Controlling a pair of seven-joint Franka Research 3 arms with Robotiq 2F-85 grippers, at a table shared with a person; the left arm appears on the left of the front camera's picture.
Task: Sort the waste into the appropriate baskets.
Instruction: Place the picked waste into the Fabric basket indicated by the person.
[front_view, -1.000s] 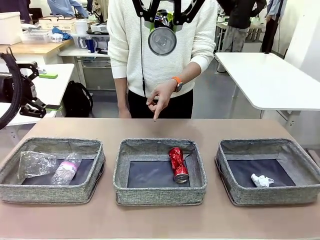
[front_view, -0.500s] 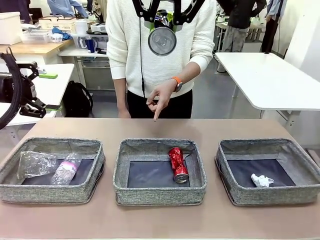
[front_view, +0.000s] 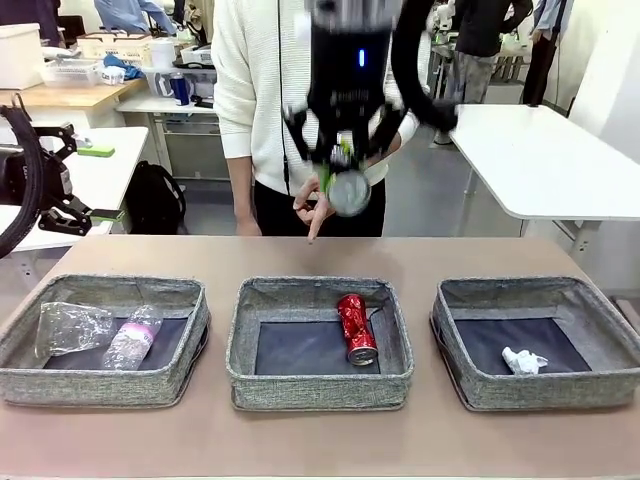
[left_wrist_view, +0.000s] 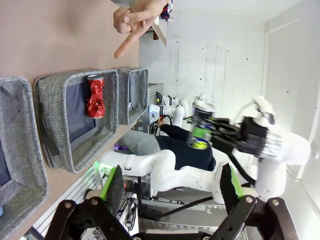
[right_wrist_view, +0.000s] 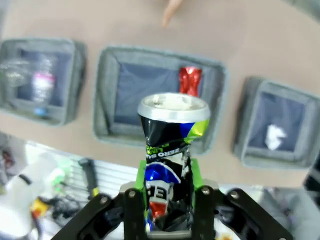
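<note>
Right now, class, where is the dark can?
In the front view, the dark can is in the right gripper, in the air above the middle basket, in front of the person's pointing hand.

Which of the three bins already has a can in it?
The middle bin: a red can lies by its right wall. The left bin holds a plastic cup and bottle; the right bin holds a paper wad.
</note>
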